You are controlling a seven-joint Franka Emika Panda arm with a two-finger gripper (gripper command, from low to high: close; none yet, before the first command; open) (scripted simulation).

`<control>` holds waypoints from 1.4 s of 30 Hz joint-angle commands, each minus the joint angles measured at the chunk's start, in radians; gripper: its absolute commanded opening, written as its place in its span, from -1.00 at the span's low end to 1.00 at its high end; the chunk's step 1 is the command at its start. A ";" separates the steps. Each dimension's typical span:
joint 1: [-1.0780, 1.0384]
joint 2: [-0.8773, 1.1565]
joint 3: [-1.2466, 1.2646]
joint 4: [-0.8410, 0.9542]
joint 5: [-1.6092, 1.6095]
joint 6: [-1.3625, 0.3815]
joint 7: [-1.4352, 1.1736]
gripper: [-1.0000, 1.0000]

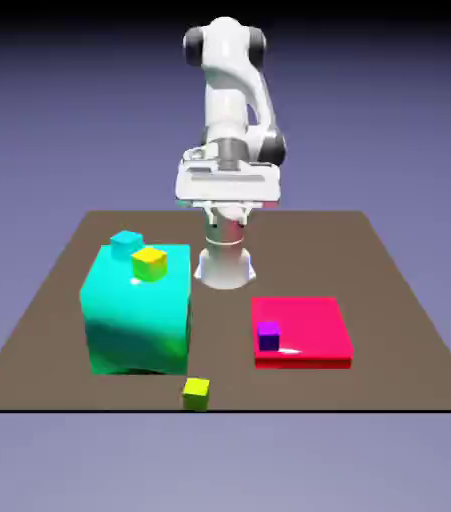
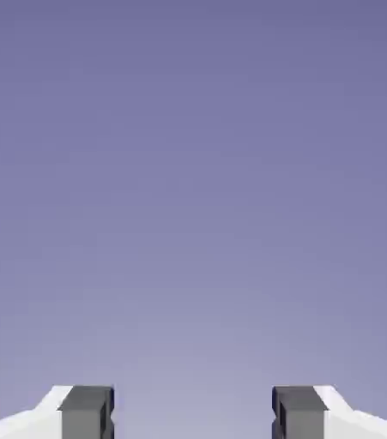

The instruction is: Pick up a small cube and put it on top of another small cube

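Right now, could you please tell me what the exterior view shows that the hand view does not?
Only the exterior view shows the table, the big teal block with a cyan cube and yellow cube on top, the red slab carrying a purple cube, and a lime cube near the front edge. Only the hand view shows the fingertips up close, spread wide with nothing between them. Both share the blue-violet backdrop.

on the table [image 1: 389,300] we see a large block [image 1: 134,315] toward the exterior view's left, with two small cubes [image 1: 126,243] [image 1: 149,263] touching on its top. a flat slab [image 1: 304,330] lies to its right, bearing one small cube [image 1: 268,335]. another cube [image 1: 196,393] sits near the front edge, between them.
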 commanded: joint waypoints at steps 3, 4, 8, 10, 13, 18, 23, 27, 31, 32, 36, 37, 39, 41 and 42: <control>0.043 0.109 -0.037 0.068 -0.059 -0.069 -0.080 0.00; 0.057 0.145 -0.050 0.091 -0.078 -0.092 -0.107 0.00; 0.114 0.290 -0.099 0.182 -0.156 -0.183 -0.214 0.00; 0.143 0.362 -0.124 0.227 -0.195 -0.229 -0.267 0.00; 0.186 0.471 -0.161 0.295 -0.254 -0.298 -0.347 0.00; 0.258 0.652 -0.223 0.409 -0.352 -0.413 -0.481 0.00; 0.329 0.834 -0.285 0.523 -0.449 -0.527 -0.615 0.00; 0.386 0.979 -0.334 0.614 -0.528 -0.619 -0.722 0.00; 0.397 1.070 -0.356 0.653 -0.564 -0.620 -0.754 0.00; 0.386 1.106 -0.360 0.657 -0.570 -0.585 -0.746 0.00; 0.364 1.179 -0.366 0.666 -0.583 -0.517 -0.729 -1.00; 0.375 1.143 -0.363 0.662 -0.577 -0.551 -0.737 -1.00; 0.397 1.070 -0.356 0.653 -0.564 -0.620 -0.754 -1.00; 0.395 1.002 -0.353 0.650 -0.548 -0.697 -0.750 -1.00; 0.382 0.970 -0.352 0.651 -0.539 -0.741 -0.738 -1.00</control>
